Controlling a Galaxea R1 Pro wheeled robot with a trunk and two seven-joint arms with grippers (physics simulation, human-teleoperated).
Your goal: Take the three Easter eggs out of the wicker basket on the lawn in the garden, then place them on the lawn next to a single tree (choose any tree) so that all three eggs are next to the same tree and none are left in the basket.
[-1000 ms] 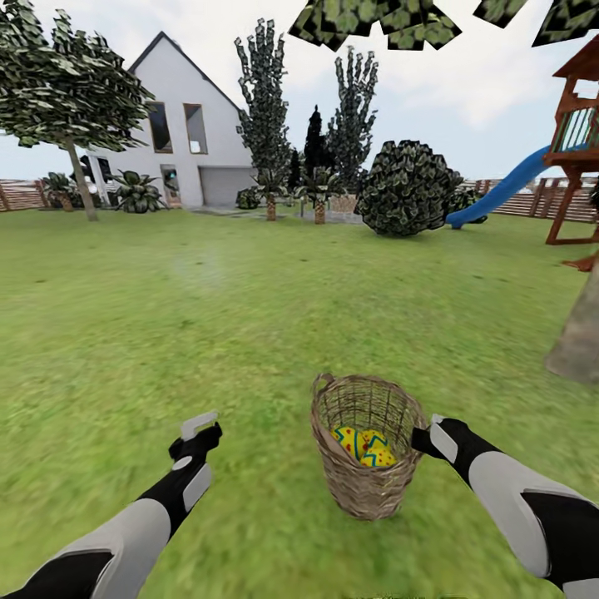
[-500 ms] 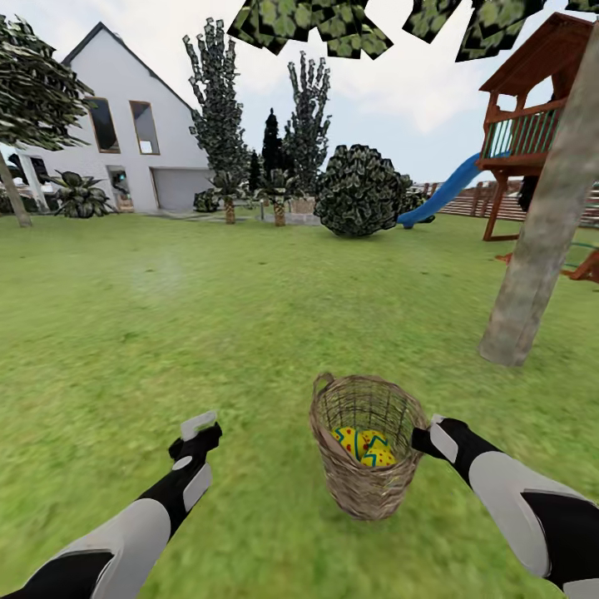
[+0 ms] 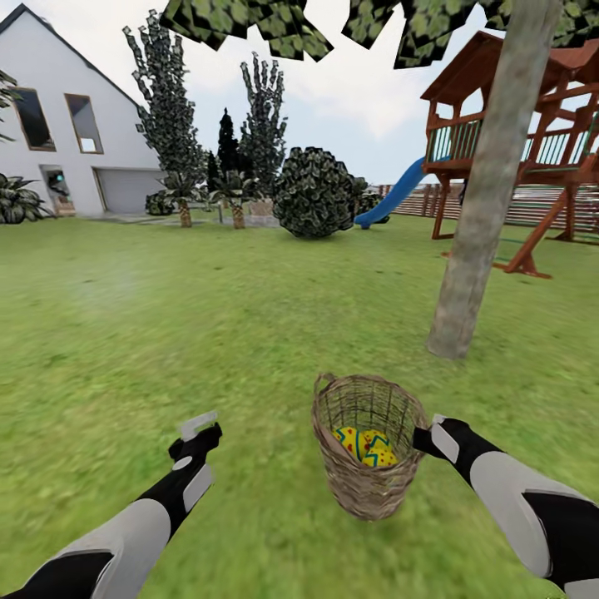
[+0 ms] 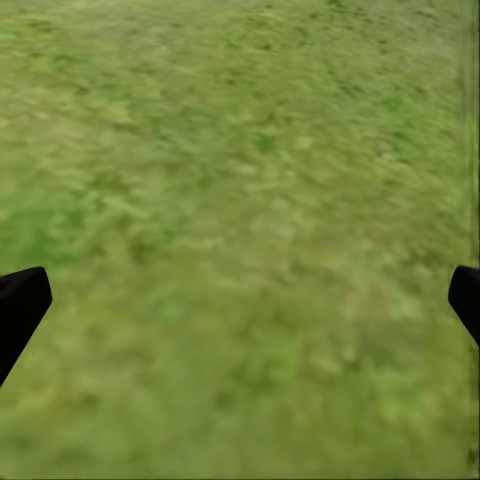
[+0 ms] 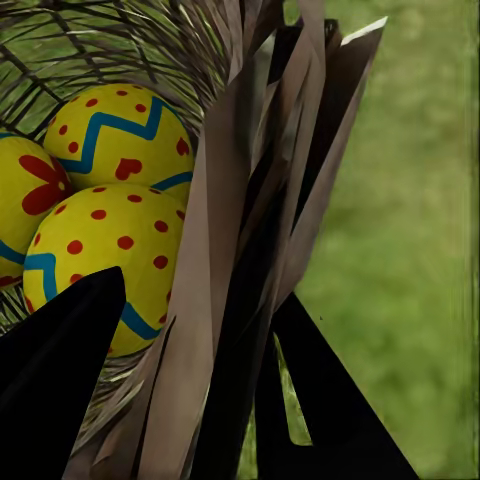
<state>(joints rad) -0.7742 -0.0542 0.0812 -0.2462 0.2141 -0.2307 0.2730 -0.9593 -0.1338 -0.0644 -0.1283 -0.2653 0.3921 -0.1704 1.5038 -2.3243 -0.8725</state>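
The brown wicker basket (image 3: 366,478) is held upright just in front of me. My right gripper (image 3: 422,438) is shut on its right rim. In the right wrist view the woven wall (image 5: 240,250) runs between the two dark fingers (image 5: 55,400). Three yellow Easter eggs (image 3: 363,445) with blue zigzags and red dots lie inside, seen close up (image 5: 110,250). My left gripper (image 3: 200,428) hangs open over bare grass (image 4: 240,200), left of the basket. The thick, pale leaning tree trunk (image 3: 478,216) rises beyond the basket, to the right.
A wooden playset (image 3: 532,141) with a blue slide (image 3: 391,195) stands behind the tree by the slatted fence. A round dark bush (image 3: 314,193), thin trees and a white house (image 3: 66,125) line the far side. Open grass spreads to the left and ahead.
The whole view has swung to the right, bringing the thick trunk and playset toward the middle. The basket and both arms keep their places in the picture.
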